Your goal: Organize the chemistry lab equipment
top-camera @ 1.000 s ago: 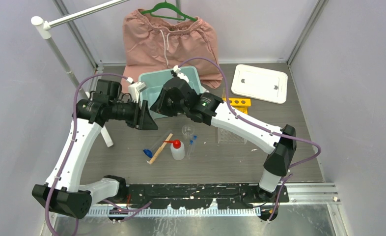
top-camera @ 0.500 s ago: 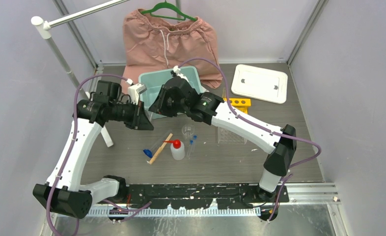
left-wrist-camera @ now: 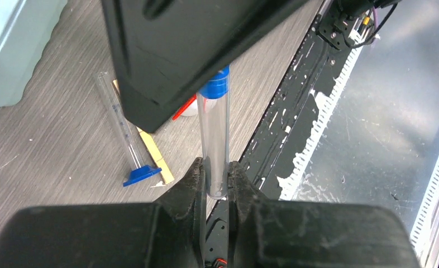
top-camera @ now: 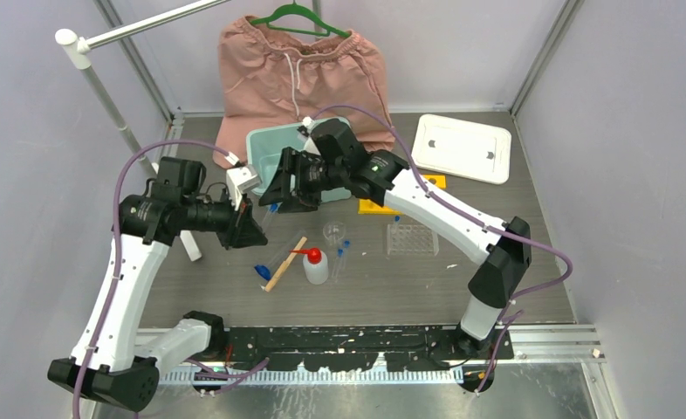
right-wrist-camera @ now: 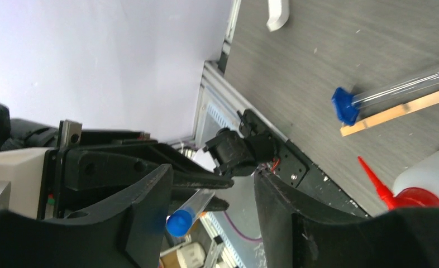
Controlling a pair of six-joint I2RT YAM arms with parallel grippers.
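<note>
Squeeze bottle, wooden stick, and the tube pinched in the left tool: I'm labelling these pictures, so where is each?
squeeze bottle (top-camera: 317,271), overhead view, on its white body.
wooden stick (top-camera: 285,264), overhead view, at its middle.
tube (left-wrist-camera: 214,137), left wrist view, on its clear wall below the blue cap.

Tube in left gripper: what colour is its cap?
Blue cap on the clear tube, best seen in the left wrist view.

Top view: we look down from high behind the near edge of the table (top-camera: 531,271), far from the squeeze bottle (top-camera: 315,266).
Left wrist: close above the capped tube (left-wrist-camera: 214,139), facing down, left of the bottle.
Right wrist: close, behind the bottle, facing the table's near edge.
Shared: we see the capped tube, bottle and wooden stick (right-wrist-camera: 399,111) in all three.
</note>
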